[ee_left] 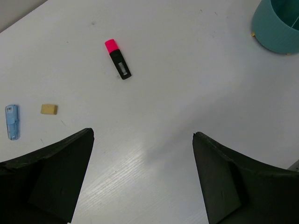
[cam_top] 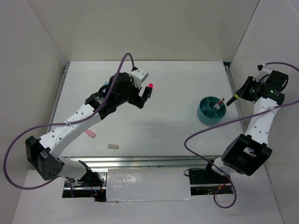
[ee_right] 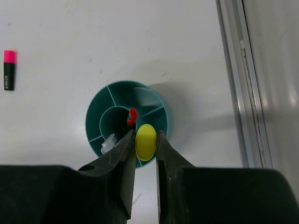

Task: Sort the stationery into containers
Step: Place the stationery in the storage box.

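One yellow-capped highlighter, probably light, stiff and slick, is clamped in the right gripper, best pinched mid-barrel, teal cup beneath its fingertips.

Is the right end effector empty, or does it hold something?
It holds something. The right end effector is shut on the yellow highlighter, gripping its cap from both sides, above the cup.

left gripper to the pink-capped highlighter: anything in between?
Nothing. The left wrist view shows only bare table between the open left gripper and the pink-capped highlighter. The tan eraser and blue clip lie off to one side.
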Controlling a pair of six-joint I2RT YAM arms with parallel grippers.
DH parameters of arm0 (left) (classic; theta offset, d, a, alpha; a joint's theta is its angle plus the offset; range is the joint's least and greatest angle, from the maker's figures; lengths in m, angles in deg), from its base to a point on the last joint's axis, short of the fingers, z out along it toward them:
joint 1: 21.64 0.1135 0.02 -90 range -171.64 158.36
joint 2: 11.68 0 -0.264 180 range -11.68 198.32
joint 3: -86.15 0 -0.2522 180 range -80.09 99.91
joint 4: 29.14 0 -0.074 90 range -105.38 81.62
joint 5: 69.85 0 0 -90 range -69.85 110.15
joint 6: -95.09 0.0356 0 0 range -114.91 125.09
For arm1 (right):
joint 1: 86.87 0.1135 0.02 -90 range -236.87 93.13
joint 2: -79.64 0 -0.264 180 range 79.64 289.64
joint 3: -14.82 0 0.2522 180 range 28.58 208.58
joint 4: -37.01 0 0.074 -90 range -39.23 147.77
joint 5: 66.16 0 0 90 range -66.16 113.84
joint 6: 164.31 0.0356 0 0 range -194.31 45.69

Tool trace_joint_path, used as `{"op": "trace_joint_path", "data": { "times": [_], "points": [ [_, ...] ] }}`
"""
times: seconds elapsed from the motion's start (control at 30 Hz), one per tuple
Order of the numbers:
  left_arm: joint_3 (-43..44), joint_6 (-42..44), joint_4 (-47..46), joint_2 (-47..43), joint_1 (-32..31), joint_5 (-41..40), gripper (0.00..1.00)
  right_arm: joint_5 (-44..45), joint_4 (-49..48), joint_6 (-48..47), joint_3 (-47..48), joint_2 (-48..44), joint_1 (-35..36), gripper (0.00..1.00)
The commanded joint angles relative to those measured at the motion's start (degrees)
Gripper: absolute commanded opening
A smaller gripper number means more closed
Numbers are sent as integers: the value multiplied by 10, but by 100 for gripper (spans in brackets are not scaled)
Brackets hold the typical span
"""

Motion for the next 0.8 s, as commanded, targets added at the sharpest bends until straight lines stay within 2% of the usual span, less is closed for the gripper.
{"op": "trace_joint_path", "data": {
  "times": [0.0,0.13,0.37,0.77],
  "points": [
    [14,11,-16,12,2,-10,99,25,-46,21,44,22,26,0],
    [14,14,-21,16,2,-10,99,13,-48,35,64,59,37,0],
    [19,11,-23,24,2,-6,99,9,-106,24,49,73,69,0],
    [20,18,-26,33,2,-7,99,43,-155,22,39,102,106,0]
  ]
}}
